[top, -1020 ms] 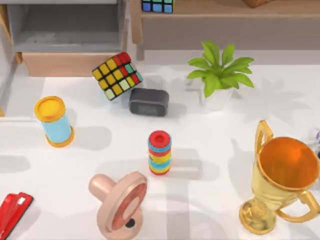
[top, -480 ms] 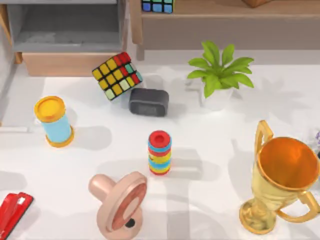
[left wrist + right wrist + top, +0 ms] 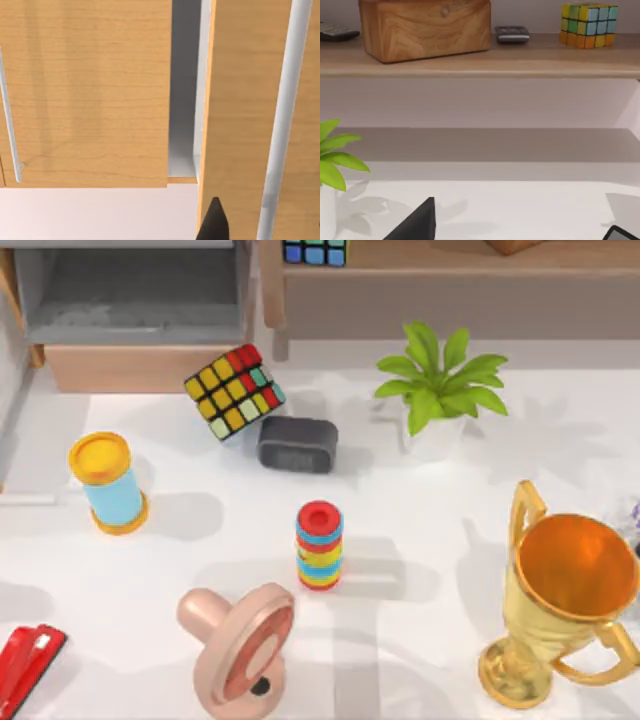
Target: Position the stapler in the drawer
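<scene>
The wide grey-walled drawer (image 3: 130, 310) with its light tan wooden front panel stands open at the table's far left. The small flat bright red stapler (image 3: 25, 665) with a white strip lies at the near left edge, well apart from it. Whether either gripper is spread, I cannot tell.

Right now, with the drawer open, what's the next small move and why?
Probably bring the left gripper down toward the stapler. The stapler lies untouched at the table's near left corner, partly past the top view's edge, while the drawer at far left already stands open with a bare grey floor. The left wrist view faces wooden panels, not the stapler.
</scene>
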Robot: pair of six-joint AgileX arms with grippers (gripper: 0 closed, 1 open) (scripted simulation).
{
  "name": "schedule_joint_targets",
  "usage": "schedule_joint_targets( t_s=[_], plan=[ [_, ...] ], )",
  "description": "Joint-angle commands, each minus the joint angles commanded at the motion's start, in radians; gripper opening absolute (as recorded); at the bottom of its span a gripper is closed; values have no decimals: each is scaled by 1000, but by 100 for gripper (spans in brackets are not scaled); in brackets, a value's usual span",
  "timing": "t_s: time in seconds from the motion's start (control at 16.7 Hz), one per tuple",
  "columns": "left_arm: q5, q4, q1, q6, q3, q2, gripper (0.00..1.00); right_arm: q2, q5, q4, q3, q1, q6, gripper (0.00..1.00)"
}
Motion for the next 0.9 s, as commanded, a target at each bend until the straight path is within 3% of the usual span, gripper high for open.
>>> schedule_joint_targets(
  t_s=[0.24,0.9],
  plan=[
    [0,0,0,0,0,0,98,0,0,0,0,0,0,100],
    [10,7,9,1,-11,-4,100,0,0,0,0,0,0,100]
  ],
)
